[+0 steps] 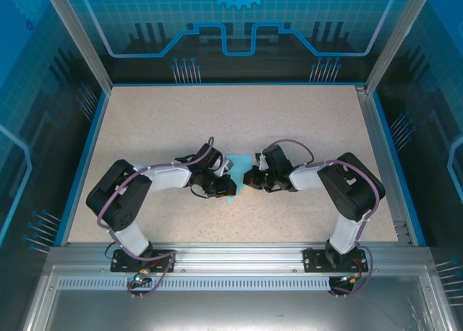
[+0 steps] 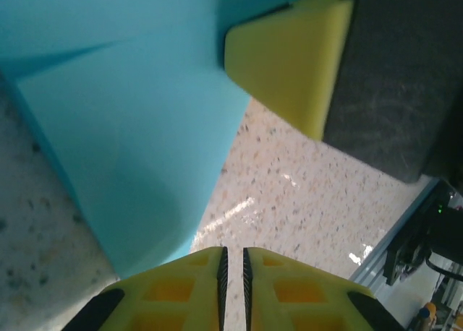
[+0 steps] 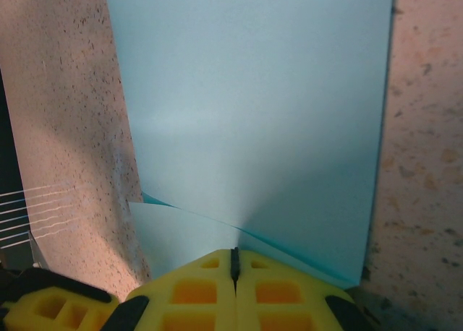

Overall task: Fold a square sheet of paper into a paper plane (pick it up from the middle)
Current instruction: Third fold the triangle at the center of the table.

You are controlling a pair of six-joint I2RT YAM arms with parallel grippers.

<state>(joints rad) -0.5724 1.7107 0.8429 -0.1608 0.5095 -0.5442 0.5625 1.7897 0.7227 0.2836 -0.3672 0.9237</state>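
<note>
The cyan sheet of paper (image 1: 235,162) lies on the speckled table between my two grippers, partly folded, with one layer over another. In the right wrist view the paper (image 3: 253,92) spreads away from my right gripper (image 3: 233,255), which is shut on its near edge where the layers meet. In the left wrist view the paper (image 2: 130,129) lies up and to the left of my left gripper (image 2: 232,250). Its yellow fingers stand a narrow slit apart with only table showing between them. A yellow finger of the right gripper (image 2: 286,63) rests at the paper's edge. From above, the left gripper (image 1: 221,186) and right gripper (image 1: 249,178) face each other.
The speckled table (image 1: 239,114) is bounded by a blue rim and metal posts, with transparent blue walls at the back and sides. A metal rail (image 1: 239,259) holding both arm bases runs along the near edge.
</note>
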